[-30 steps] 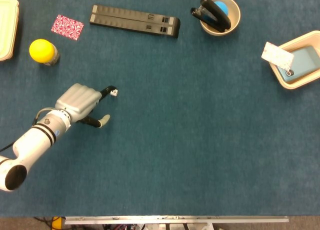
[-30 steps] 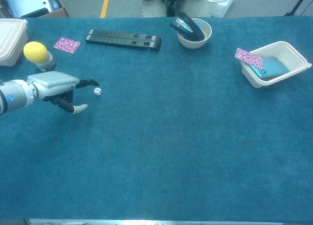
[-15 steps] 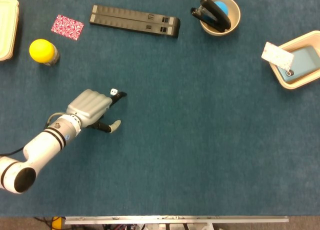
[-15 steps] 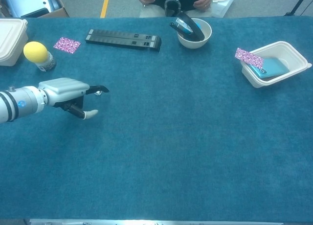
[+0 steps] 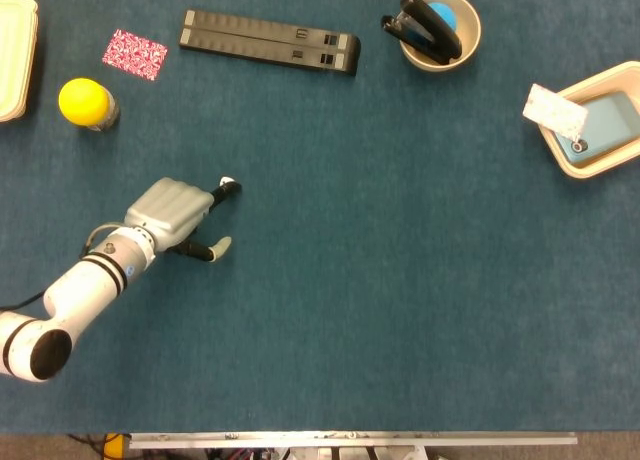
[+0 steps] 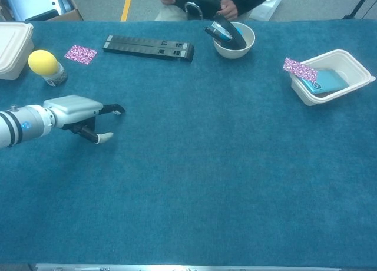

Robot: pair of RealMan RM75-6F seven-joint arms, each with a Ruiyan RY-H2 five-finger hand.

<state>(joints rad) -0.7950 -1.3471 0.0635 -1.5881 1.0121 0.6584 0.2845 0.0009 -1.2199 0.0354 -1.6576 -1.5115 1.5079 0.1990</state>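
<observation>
While the left hand (image 5: 172, 213) lies low over the blue cloth (image 5: 400, 280), its dark fingers (image 6: 115, 109) reach out toward three o'clock and cover the small white die (image 5: 225, 181), of which only a sliver shows at their tips in the head view. The thumb (image 5: 218, 246) stands apart below, so the hand looks half spread; whether a finger presses the die or merely hovers above it cannot be told.

That die is probably light, hard and smooth (it would skid or tumble at a nudge on the nap), so the surest hold should be a pinch on two opposite flat faces, thumb against fingertip, not on corners.

Farther off at eleven o'clock stands a yellow-capped jar (image 5: 87, 103), beyond it a patterned card (image 5: 135, 54). At twelve to one o'clock lies a long black bar (image 5: 268, 41), then a bowl (image 5: 467, 42) holding a stapler (image 5: 425, 27). Far at two o'clock sits a cream tray (image 5: 613, 81).
</observation>
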